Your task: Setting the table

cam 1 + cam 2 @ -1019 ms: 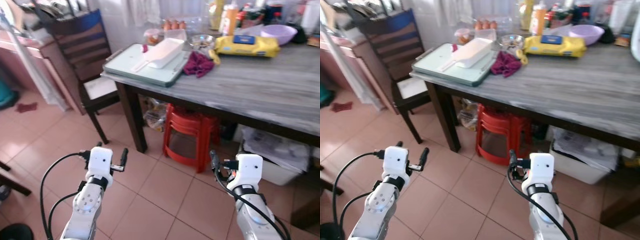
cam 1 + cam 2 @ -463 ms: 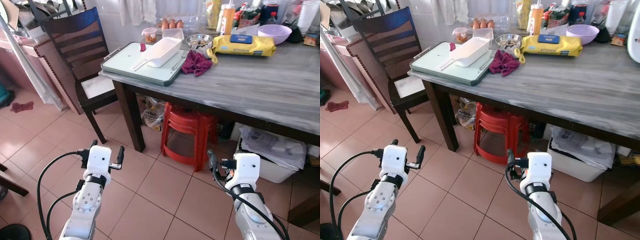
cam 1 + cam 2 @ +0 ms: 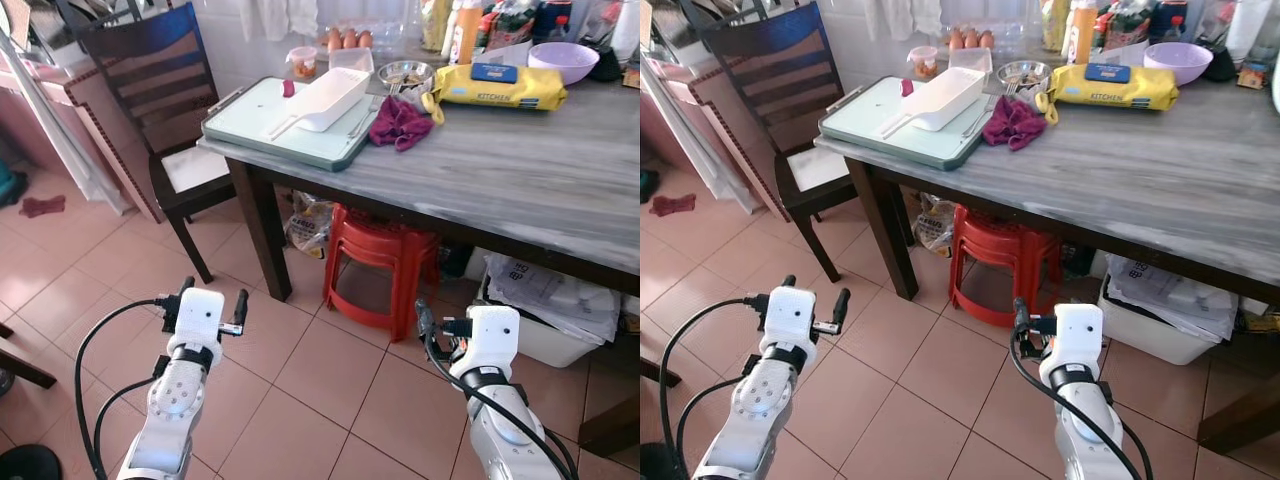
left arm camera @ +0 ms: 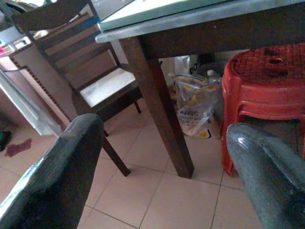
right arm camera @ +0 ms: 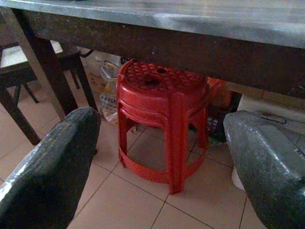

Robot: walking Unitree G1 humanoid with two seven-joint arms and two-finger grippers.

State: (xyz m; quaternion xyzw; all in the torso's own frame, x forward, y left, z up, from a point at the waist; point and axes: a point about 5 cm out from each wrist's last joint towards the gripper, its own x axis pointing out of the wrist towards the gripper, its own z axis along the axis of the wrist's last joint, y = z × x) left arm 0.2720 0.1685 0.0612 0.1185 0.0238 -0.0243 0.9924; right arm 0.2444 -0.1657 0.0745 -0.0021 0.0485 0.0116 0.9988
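Both the left claw and right claw are released at about counter height; they should rise well clear before reaching the tray ahead of them.

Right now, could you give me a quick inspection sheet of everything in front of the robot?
Surface: grey wood-grain table top on dark legs; its near part is bare.
Job's things: pale green rectangular tray at the table's left corner, carrying a white oblong plastic scoop-dish.
Clutter: crumpled magenta cloth, yellow wipes pack, small steel bowl, lilac plastic bowl, eggs, bottles at the back.
Grippers: left gripper and right gripper both open, empty, at about table-top height.
Cables: black cable looping beside the left arm.
Surroundings: stacked red plastic stools under the table, dark wooden chair, terracotta floor tiles.
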